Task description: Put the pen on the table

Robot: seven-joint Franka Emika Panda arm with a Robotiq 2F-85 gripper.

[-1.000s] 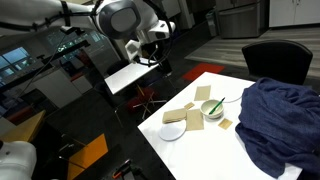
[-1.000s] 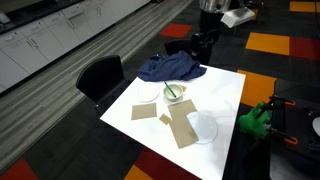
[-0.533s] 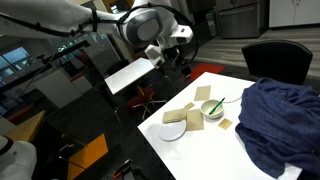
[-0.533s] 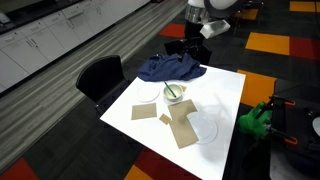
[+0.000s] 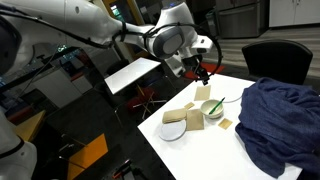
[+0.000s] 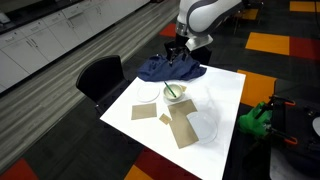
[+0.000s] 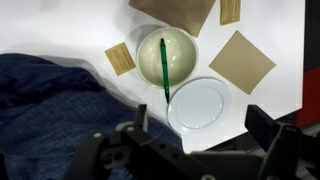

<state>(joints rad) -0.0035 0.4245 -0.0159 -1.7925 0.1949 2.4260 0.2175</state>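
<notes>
1. gripper (image 7: 200, 118): fingers (image 7: 262, 125) spread wide apart, nothing held between them; hanging above the bench (image 7: 282, 40), clear of everything lying on it.
2. pen (image 7: 164, 66): thin, dark green, lying across the inside of a pale bowl (image 7: 182, 55); one end reaching past the rim toward a white plate (image 7: 214, 106); not resting on the bare bench.
3. bowl and plate: just beside each other; cannot tell whether the rims touch.
4. blue cloth (image 7: 50, 100): bunched up, just beside the bowl, covering one part of the bench.
5. tan squares: lying flat around the bowl; a small one (image 7: 120, 58) between cloth and bowl, a larger one (image 7: 242, 62) beside bowl and plate, two more cut off by the top edge of the wrist view.
6. in an exterior view: arm (image 5: 90, 25) reaching in over a corner of the bench (image 5: 200, 155), gripper (image 5: 203, 72) held high, bowl (image 5: 215, 108) below and nearer the middle, plate (image 5: 172, 130) toward the near edge.
7. in an exterior view: gripper (image 6: 178, 52) over the cloth (image 6: 172, 68); pen (image 6: 172, 92) seen as a green streak in the bowl (image 6: 178, 96); black chair (image 6: 100, 75) beside the bench (image 6: 225, 95).
</notes>
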